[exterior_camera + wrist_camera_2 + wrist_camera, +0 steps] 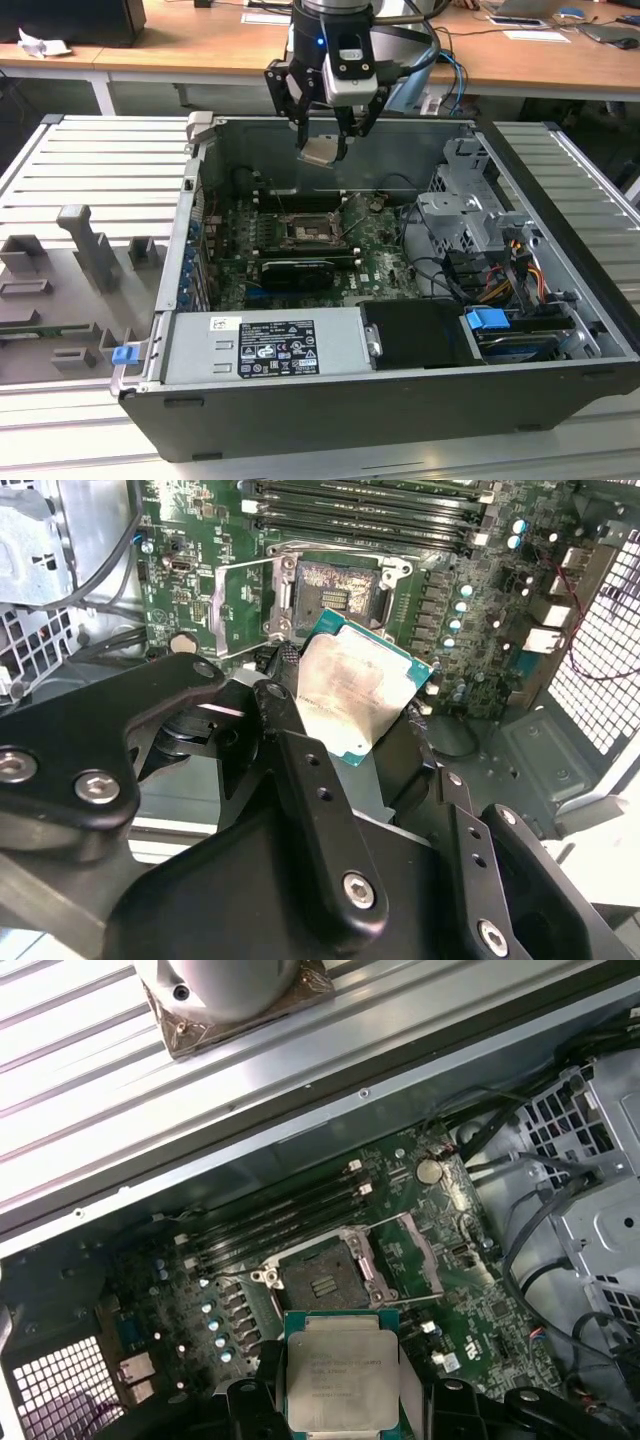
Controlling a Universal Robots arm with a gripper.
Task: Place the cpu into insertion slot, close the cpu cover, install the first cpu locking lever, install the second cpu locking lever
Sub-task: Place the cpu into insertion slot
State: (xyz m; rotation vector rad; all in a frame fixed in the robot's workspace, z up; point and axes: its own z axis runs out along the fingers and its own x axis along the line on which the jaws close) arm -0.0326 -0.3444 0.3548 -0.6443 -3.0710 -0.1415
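Note:
My gripper point(322, 147) hangs above the open computer case, over its far wall, and is shut on the cpu point(320, 151). The cpu point(355, 690) is a flat square chip with a dull silver face and green edge, pinched between the two black fingers point(285, 695) in both wrist views. Below it on the green motherboard lies the insertion slot point(305, 232), a square black socket with a dark centre point(322, 1282) and nothing in it. The cpu cover point(240, 600), a thin metal frame, is swung open beside the socket point(330, 590). The cpu point(340, 1370) is well above the slot, not touching it.
Long black memory slots point(370, 505) run beside the socket. A long black card point(297, 272) lies nearer the front. A silver power supply point(265, 345) fills the case front, a drive cage point(470, 215) with cables the exterior view's right. Grey fixtures point(85, 245) stand left of the case.

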